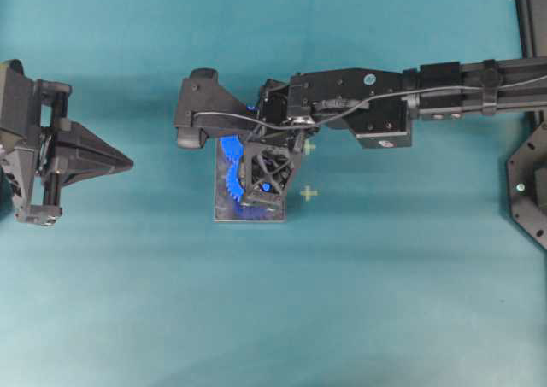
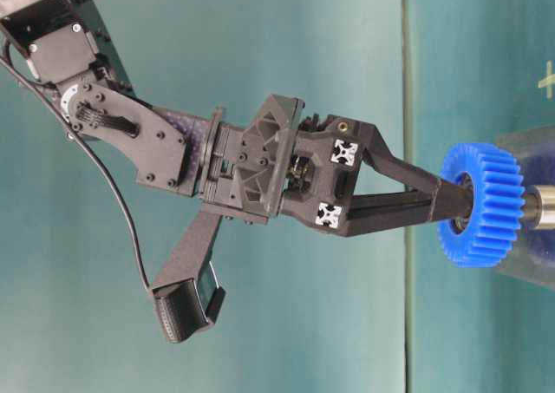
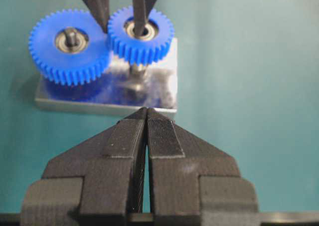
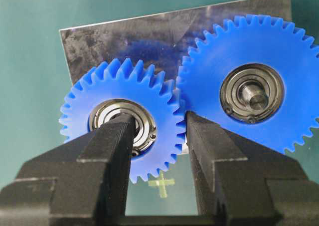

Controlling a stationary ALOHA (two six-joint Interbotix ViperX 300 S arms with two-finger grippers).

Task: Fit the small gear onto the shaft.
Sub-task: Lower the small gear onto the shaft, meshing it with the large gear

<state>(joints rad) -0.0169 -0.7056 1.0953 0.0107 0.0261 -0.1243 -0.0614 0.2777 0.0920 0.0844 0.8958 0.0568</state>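
Here, the teal table (image 1: 128, 301) carries a dark grey rectangular metal plate (image 4: 124, 36) with a larger blue toothed gear (image 4: 259, 76) already seated on it. The right tool (image 4: 159, 131) pinches the small bright blue plastic gear (image 4: 124, 116), one finger through the bearing bore, one outside the rim. In the left wrist view this gear sits high on the short silvery metal shaft (image 3: 137, 69), well above the plate; remaining travel looks to be straight down along the shaft's axis. Left tool (image 3: 146, 118) pressed together, holding nothing, well apart.

small blue gear (image 3: 141, 36) raised above silvery shaft (image 3: 138, 70), teeth meshing
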